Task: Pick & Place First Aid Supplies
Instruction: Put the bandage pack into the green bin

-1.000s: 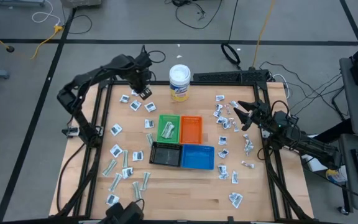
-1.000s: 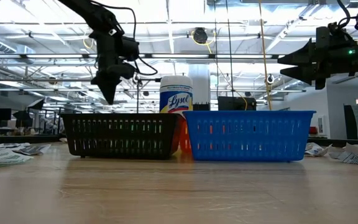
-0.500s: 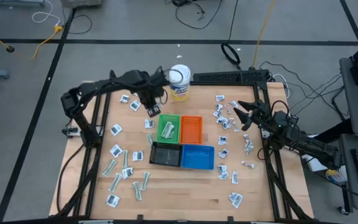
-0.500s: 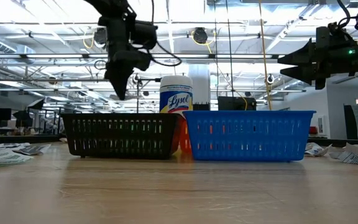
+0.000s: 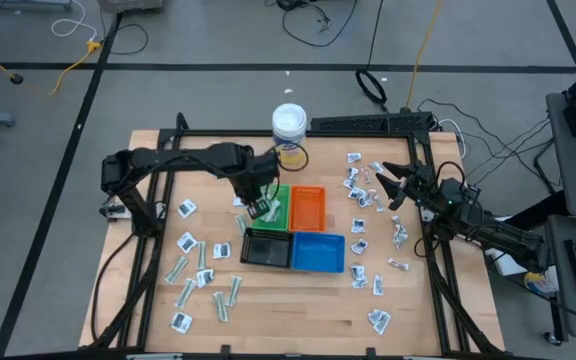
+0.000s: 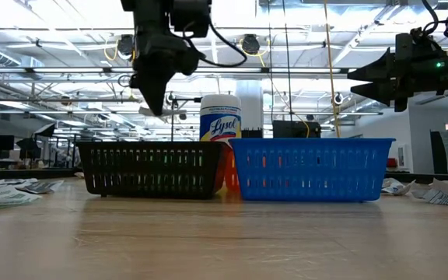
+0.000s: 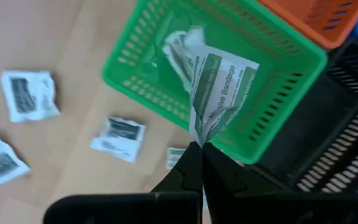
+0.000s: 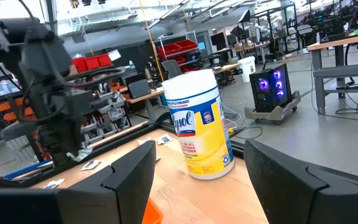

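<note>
Nearest the front edge of the table (image 5: 298,325), loose packets (image 5: 200,275) and pale wrapped strips (image 5: 226,298) lay scattered on the wood at the left, with more packets (image 5: 378,320) at the right front. Behind them sat the four trays in a block: black tray (image 5: 267,247) and blue tray (image 5: 318,252) in front, green tray (image 5: 272,206) and orange tray (image 5: 307,205) behind. The left gripper (image 5: 258,206) hung over the green tray's near-left corner, fingers pinched fully together on one white packet with green print (image 7: 219,93), which dangled above that tray; another crumpled packet (image 7: 178,46) already lay inside. At the right side the right gripper (image 5: 386,186) hovered above the table, jaws spread wide, holding nothing, with scattered packets (image 5: 361,196) beneath and around it. Farthest back stood the white-lidded yellow tub (image 5: 289,133), just behind the trays.
</note>
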Available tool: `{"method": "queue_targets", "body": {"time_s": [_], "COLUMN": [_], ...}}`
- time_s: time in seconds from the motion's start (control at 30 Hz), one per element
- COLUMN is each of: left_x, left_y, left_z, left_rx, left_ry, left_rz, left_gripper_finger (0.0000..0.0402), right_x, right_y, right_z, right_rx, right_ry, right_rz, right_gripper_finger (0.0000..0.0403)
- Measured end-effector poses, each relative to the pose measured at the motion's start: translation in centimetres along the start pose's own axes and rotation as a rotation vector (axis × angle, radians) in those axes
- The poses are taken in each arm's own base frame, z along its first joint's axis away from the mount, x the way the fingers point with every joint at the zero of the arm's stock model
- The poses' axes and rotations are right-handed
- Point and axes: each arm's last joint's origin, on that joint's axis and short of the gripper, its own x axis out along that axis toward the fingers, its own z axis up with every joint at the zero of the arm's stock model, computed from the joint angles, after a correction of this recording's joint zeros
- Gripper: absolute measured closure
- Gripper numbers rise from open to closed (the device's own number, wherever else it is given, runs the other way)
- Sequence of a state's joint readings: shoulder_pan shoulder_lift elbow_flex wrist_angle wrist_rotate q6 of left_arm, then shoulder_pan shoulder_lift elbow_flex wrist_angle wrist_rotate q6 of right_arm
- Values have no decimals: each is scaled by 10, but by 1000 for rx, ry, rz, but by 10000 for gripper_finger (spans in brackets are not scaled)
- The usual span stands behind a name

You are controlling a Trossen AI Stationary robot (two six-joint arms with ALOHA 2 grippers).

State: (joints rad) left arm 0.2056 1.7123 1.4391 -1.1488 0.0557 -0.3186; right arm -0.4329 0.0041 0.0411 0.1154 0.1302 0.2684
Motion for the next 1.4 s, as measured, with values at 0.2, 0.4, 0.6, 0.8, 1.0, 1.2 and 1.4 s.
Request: {"method": "queue_targets", "body": {"time_s": [0.2, 0.4, 0.6, 0.8, 1.0, 1.2, 1.4], "left_x": [2, 5, 5, 25, 52, 76, 84], "left_y": [-6, -3, 0, -2, -8, -20, -27], "left_z": [-1, 1, 5, 17, 27, 33, 32], "left_rx": [-199, -385, -532, -607, -619, -594, -599], "left_ry": [6, 12, -12, -38, -18, 10, 25], "left_rz": [0, 7, -4, 1, 24, -16, -20], "left_gripper_finger": [401, 401, 401, 401, 401, 401, 399], "right_x": [0, 0, 0, 0, 0, 0, 0], "right_y": [0, 0, 0, 0, 0, 0, 0], "right_z": [0, 0, 0, 0, 0, 0, 0], "right_rx": [0, 0, 0, 0, 0, 0, 0], "right_ry": [0, 0, 0, 0, 1, 0, 0], "right_rz": [0, 0, 0, 0, 0, 0, 0], "right_gripper_finger": [160, 161, 161, 161, 161, 161, 161]}}
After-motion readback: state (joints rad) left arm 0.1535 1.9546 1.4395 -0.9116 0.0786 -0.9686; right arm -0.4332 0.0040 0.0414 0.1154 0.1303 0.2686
